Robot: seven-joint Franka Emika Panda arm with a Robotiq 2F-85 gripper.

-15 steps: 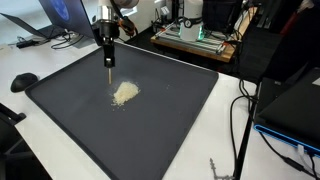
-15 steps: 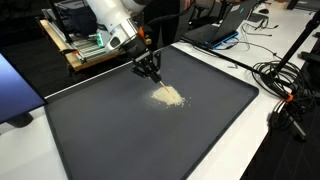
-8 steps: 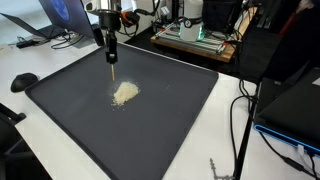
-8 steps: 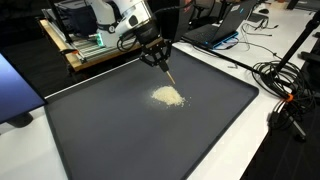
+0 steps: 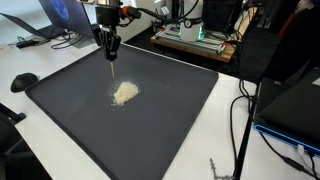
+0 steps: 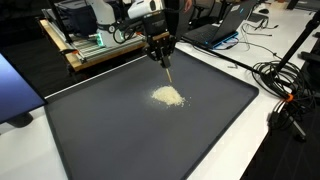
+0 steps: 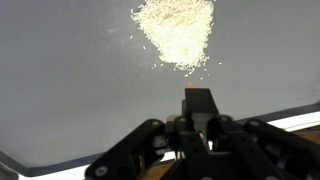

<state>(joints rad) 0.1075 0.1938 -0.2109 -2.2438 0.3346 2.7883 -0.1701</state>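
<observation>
Closest to the wrist camera, the hand (image 7: 197,122) has its fingers pressed together on a thin stick (image 7: 196,100), which is seen almost end-on. In both exterior views the stick (image 5: 112,68) points down at a slight slant from the hand (image 5: 109,48), with its tip in the air above the dark mat (image 5: 170,120) and clear of it. Judging by its look, the stick is light and stiff, and it is best gripped at its upper end, as it is now. Just beyond the tip lies a pile of pale grains (image 7: 176,28), with stray specks around its edge. The grains look loose and very light, so they should scatter at a touch. There is one stick, one pile (image 6: 168,96) and one mat. Farther out, the white tabletop (image 5: 28,62) carries one dark mouse (image 5: 23,81), a laptop (image 5: 62,14) and a tangle of cables (image 6: 283,88).
</observation>
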